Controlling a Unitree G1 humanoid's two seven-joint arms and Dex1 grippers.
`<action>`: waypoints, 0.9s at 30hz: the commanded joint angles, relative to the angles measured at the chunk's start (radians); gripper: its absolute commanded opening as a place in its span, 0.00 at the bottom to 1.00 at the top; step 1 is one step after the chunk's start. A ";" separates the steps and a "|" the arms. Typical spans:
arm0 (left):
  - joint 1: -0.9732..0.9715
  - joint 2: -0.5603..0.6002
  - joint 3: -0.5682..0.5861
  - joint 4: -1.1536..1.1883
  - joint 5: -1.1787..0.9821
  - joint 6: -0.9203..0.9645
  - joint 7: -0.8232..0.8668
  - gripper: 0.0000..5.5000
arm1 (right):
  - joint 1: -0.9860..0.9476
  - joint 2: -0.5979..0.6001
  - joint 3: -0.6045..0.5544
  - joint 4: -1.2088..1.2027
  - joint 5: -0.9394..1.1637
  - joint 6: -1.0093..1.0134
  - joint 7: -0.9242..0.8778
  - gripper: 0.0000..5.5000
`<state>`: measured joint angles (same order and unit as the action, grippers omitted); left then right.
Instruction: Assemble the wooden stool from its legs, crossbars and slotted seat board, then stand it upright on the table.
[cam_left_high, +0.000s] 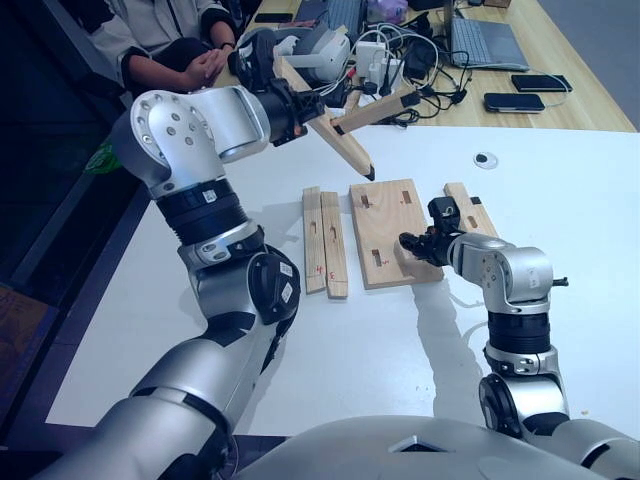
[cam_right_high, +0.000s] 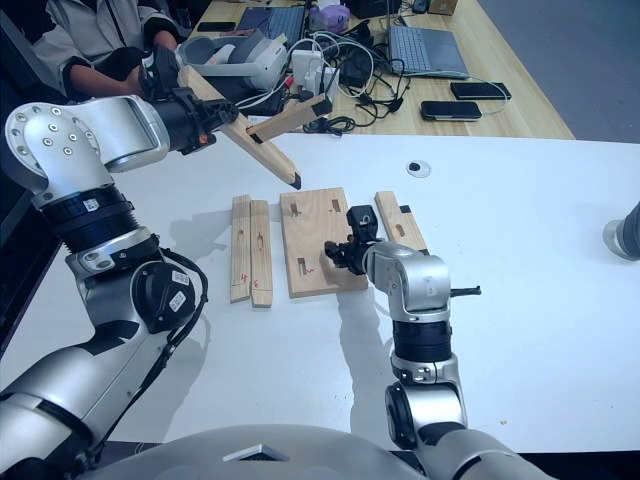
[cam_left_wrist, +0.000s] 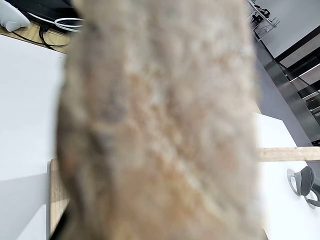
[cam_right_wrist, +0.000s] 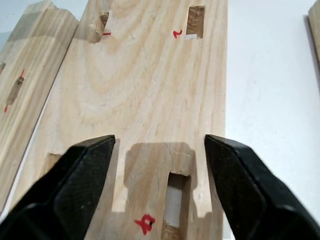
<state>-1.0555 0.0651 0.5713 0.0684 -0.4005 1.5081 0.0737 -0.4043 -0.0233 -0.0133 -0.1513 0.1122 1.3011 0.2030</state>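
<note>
Two grippers are working over a white worktop. The left gripper is grasping a leg with a crossbar already joined to it. It is holding the pair tilted in the air beyond the far edge of the seat board. The right gripper is hanging released just above the near end of the seat board, its jaws spread to either side of a slot. The board is lying flat, with two loose legs side by side to its left and another strip to its right.

Judged step: seating the held leg's free end in a slot. Doing this well is likely calling for:
- the right gripper pressing the board down so that it is not sliding;
- the leg being brought upright over the chosen slot;
- its end being lined up with the slot's long side;
- the push going straight down without twisting.
</note>
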 joint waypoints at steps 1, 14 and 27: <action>-0.024 -0.001 -0.005 -0.011 0.003 -0.003 -0.004 0.19 | -0.018 -0.032 0.041 -0.035 0.004 0.011 -0.006 0.74; -0.001 0.008 -0.034 0.006 0.002 -0.030 -0.022 0.19 | -0.021 0.059 -0.097 -0.002 -0.006 -0.009 -0.143 0.78; 0.016 0.056 -0.081 0.042 0.004 -0.043 -0.067 0.19 | -0.073 0.262 -0.302 -0.038 0.112 0.301 -0.123 0.78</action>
<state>-1.0449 0.0947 0.5057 0.1016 -0.4011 1.4684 0.0152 -0.4365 0.1624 -0.2962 -0.1825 0.2097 1.5684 0.0765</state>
